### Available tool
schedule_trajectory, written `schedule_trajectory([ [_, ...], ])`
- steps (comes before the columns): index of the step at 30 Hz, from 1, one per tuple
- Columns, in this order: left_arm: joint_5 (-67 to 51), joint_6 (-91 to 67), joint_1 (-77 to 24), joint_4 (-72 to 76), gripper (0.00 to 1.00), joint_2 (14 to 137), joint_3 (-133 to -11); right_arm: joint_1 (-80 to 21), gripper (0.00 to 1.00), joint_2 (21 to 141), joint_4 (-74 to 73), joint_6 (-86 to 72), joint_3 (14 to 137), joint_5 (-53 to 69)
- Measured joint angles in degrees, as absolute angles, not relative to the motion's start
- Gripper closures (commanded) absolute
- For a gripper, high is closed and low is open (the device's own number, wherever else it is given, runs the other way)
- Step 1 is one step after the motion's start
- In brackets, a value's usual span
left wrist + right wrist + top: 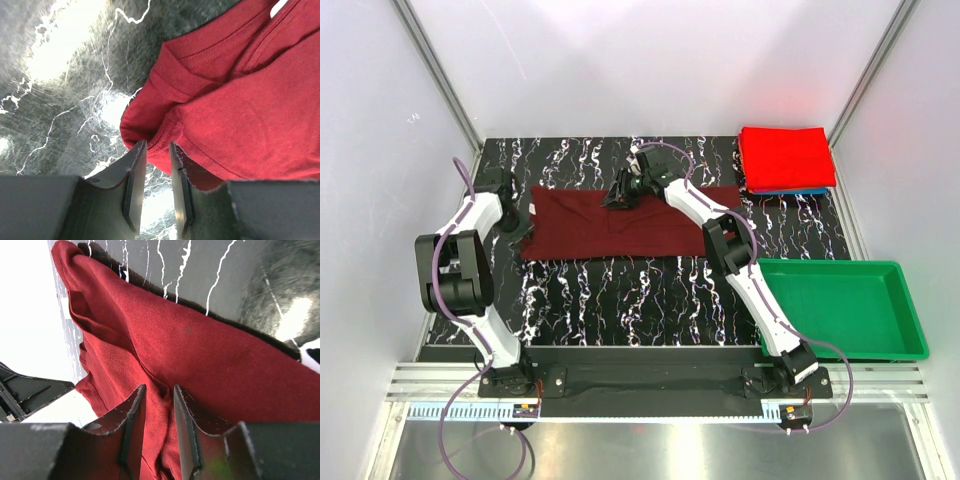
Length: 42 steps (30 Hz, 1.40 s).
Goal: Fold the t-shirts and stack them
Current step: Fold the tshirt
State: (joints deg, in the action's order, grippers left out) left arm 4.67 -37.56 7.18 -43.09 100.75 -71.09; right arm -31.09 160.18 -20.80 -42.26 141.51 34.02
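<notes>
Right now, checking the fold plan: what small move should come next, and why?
Probably lift the left end slightly: the maroon shirt lies flat as a long strip, the left jaws pinching its left end, the right jaws its far edge.

Dark maroon, plain and unpatterned, on the maroon t-shirt (620, 225) across the middle of the tabletop (620, 300). Looks redder in both wrist views, with hems stitched in the same shade. Black with thin white marble veining over the tabletop. Bright red on the folded red t-shirt (785, 155) at the far right corner, with only a thin blue edge of the blue t-shirt (800, 190) under it. Vivid green on the tray (915, 345) at the near right corner. White shells and black joints on the left arm (470, 220) and right arm (760, 290), purple on the cables (444, 440). Dull dark grey on the left gripper (157, 145) and right gripper (159, 387).
</notes>
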Motion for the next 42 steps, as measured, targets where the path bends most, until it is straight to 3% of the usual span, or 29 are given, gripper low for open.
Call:
schedule_trajectory([
  [5,4.4,-37.6,7.2,-42.9,0.71,100.7,-70.7,-31.2,0.67,159.4,-19.1,-42.1,139.3,34.1],
  [9,4.4,-37.6,7.2,-42.7,0.71,100.7,-70.7,-31.2,0.82,159.1,-18.9,-41.6,138.4,33.7],
  [10,4.4,-37.6,7.2,-42.7,0.71,100.8,-70.7,-31.2,0.92,159.1,-19.0,-41.5,138.4,33.6],
  [13,5.0,-37.8,7.2,-42.3,0.71,100.9,-70.2,-31.2,1.00,159.1,-19.4,-41.1,138.3,33.0],
  [39,8.1,-38.7,7.2,-43.0,0.70,106.3,-70.0,-31.4,1.00,153.7,-21.8,-39.2,133.3,23.6],
  [40,8.1,-38.9,7.2,-43.1,0.70,106.3,-70.0,-31.4,0.98,153.7,-22.0,-39.3,133.1,23.3],
  [42,8.2,-38.9,7.2,-43.2,0.69,106.3,-70.1,-31.4,0.83,153.5,-22.5,-39.5,132.9,22.7],
])
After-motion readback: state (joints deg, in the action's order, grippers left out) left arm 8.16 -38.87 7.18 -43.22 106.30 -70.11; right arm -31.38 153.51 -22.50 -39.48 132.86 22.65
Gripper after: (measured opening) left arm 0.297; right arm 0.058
